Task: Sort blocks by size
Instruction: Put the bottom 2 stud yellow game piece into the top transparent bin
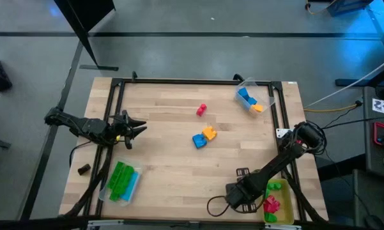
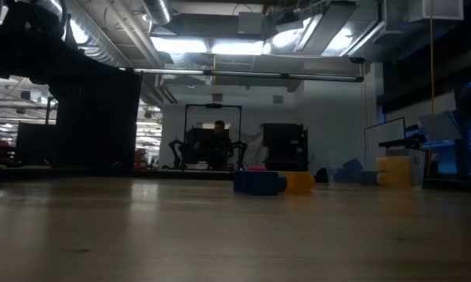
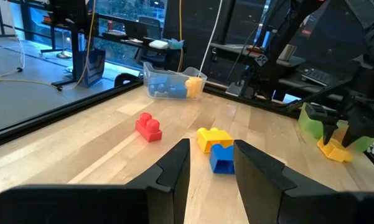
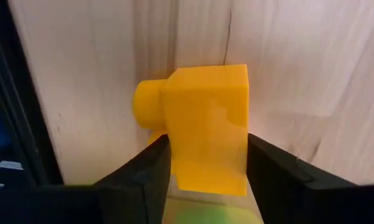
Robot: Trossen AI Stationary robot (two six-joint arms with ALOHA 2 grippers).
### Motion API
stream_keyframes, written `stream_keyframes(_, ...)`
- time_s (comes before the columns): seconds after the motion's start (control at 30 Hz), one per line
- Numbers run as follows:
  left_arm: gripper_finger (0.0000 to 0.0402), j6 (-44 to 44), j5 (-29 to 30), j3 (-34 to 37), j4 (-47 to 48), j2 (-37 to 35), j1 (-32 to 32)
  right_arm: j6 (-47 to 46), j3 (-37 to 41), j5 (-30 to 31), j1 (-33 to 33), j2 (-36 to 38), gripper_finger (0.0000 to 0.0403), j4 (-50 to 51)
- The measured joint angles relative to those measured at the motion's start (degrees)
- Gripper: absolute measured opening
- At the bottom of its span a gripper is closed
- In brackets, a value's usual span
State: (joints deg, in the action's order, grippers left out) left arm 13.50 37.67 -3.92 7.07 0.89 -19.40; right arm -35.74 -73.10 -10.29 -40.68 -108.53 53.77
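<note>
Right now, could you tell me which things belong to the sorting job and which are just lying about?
Job:
red block
blue block
yellow block
green blocks
small yellow block between the right gripper fingers

Lying about:
dark object off the table's left edge

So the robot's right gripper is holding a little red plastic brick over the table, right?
Not quite. The small plastic brick between the fingers of the right gripper is yellow, not red, as the right wrist view shows. The rest holds: it is over the wooden table. A red brick lies loose farther off.
</note>
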Motion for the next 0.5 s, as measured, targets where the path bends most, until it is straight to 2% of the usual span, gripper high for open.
stream_keyframes(0.17, 0.0107, 0.0, 0.0, 0.0, 0.0, 0.0, 0.0, -1.4, -0.1, 1.3, 2.6, 0.0, 0.0168, -0.2)
stream_keyframes(0.5, 0.0107, 0.0, 0.0, 0.0, 0.0, 0.0, 0.0, -1.3, -0.1, 1.9, 11.7, 0.0, 0.0185, -0.1)
